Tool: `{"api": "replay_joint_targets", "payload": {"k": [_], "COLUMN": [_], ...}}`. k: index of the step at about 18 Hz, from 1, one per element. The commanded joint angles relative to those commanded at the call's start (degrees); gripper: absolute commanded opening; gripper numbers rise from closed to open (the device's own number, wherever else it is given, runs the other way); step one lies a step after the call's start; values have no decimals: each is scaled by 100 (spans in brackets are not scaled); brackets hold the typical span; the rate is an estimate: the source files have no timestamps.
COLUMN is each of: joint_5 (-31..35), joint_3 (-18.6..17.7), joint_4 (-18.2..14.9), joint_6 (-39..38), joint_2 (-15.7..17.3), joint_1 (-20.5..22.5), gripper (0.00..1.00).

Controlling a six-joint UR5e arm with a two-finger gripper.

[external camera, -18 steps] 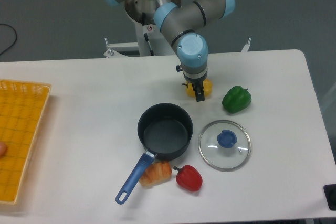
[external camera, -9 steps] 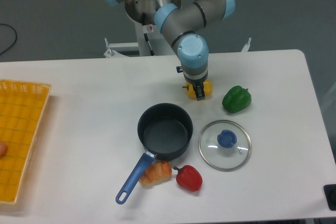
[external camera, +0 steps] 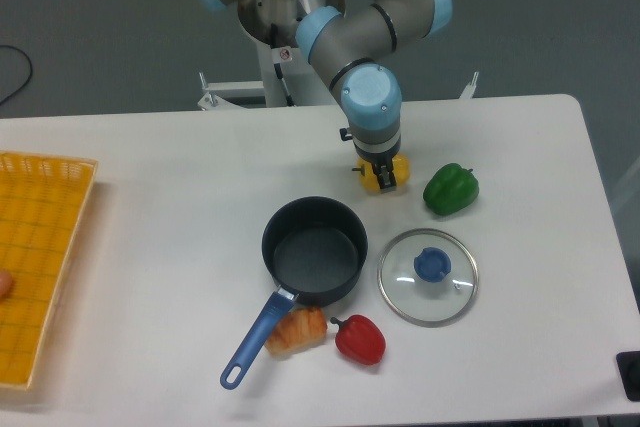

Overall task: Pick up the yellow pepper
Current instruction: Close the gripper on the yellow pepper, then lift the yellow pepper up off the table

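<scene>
While its dark fingers straddle the yellow pepper point(external camera: 376, 181) directly beneath it, the gripper point(external camera: 384, 176) seems clamped on it, the green pepper point(external camera: 450, 189) just beside.

A white table point(external camera: 180, 207) is carrying everything. A dark pot point(external camera: 314, 251) with a blue handle is sitting near the middle, a glass lid point(external camera: 428, 276) lying just to its right. A croissant point(external camera: 296, 330) and a red pepper point(external camera: 360, 339) are lying by the handle. A green pepper point(external camera: 450, 189) and the yellow pepper point(external camera: 381, 177) are sitting behind. A yellow basket point(external camera: 35, 267) is resting at the left edge.
</scene>
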Motion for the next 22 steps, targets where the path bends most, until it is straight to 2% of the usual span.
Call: {"api": "replay_joint_targets", "payload": {"k": [4,8,10,14,22], "joint_5": [-26,-272,-483,-756,-1116], "joint_3": [185,703,888,1152,1275], "joint_4": [-246,-861,-1055,-1179,-1179], "joint_6": [-36,-272,-439,-721,-1116], "joint_2": [53,62,105,123,158], "joint_1": [18,9,17,18,9], "gripper": [66,66,66,64,63]}}
